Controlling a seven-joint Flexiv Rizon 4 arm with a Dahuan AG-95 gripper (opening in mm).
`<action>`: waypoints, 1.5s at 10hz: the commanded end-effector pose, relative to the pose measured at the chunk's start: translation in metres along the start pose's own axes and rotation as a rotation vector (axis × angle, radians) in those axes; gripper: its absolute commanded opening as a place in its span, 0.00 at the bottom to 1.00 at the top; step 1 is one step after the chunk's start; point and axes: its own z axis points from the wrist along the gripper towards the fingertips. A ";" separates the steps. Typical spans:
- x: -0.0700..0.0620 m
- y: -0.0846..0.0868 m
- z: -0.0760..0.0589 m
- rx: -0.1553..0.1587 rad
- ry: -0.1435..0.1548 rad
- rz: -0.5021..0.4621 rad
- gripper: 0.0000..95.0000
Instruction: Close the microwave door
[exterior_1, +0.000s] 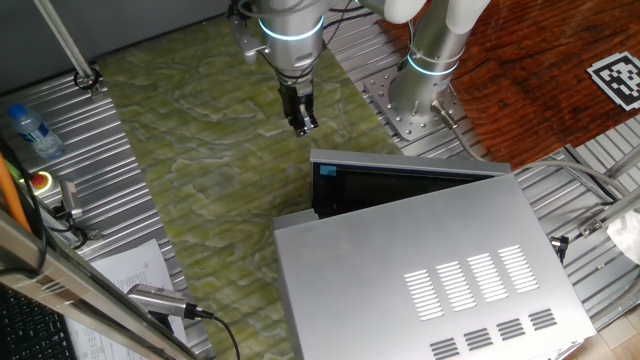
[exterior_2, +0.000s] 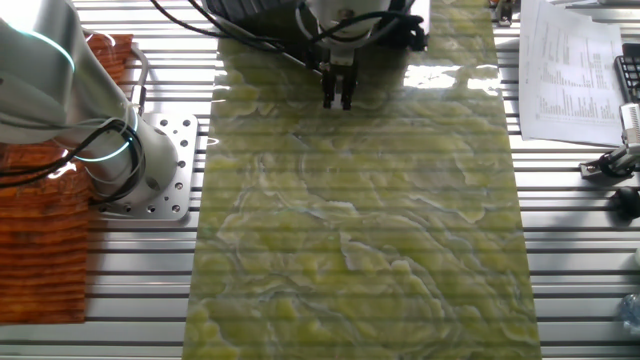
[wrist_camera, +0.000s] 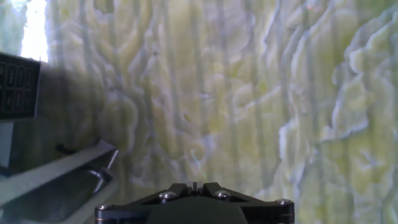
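Observation:
The microwave (exterior_1: 420, 260) is a large silver box with slit vents on top, at the lower right of one fixed view. The microwave door (exterior_1: 400, 182) stands ajar at an angle from the box front. Its dark inner face with a small blue mark shows, and its free end is at the left. My gripper (exterior_1: 303, 126) hangs above the green mat, just beyond the door's free end and not touching it. Its fingers are together and hold nothing. It also shows in the other fixed view (exterior_2: 337, 100). In the hand view, part of the microwave (wrist_camera: 18, 84) sits at the left edge.
A green-yellow marbled mat (exterior_1: 200, 150) covers the table. The arm's base (exterior_1: 420, 90) is bolted behind the microwave. A water bottle (exterior_1: 30, 130), a red button (exterior_1: 42, 181), papers (exterior_1: 130, 265) and a handheld tool (exterior_1: 160, 298) lie at the left.

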 end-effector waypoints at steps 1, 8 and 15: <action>0.002 0.000 -0.001 -0.001 0.003 0.002 0.00; 0.033 0.041 0.000 -0.022 0.029 0.083 0.00; 0.024 0.076 0.001 -0.049 0.013 0.114 0.00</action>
